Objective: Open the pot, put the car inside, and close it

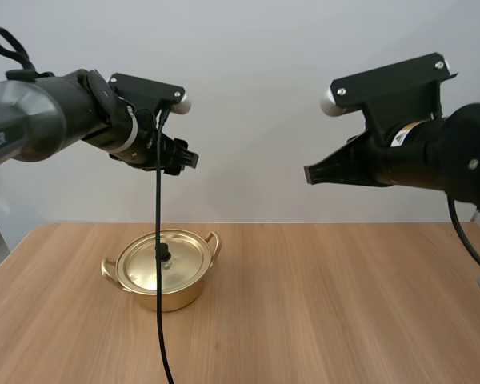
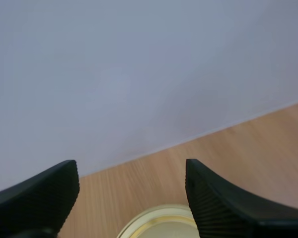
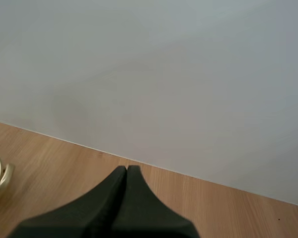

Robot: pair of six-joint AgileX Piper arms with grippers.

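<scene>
The pot (image 1: 162, 280) stands on the left-centre of the table (image 1: 344, 304), its lid (image 1: 148, 268) seated and the black knob (image 1: 164, 254) at the lid's middle. The left gripper (image 2: 130, 171) is positioned high above the pot with its fingers apart. It should be lowered straight until the knob lies between the fingers, closed squarely on the knob, and raised vertically so that the pot is not dragged. The right gripper (image 1: 309, 174), fingers pressed together on nothing, hangs well apart to the right and should be kept out of the lift path.
</scene>
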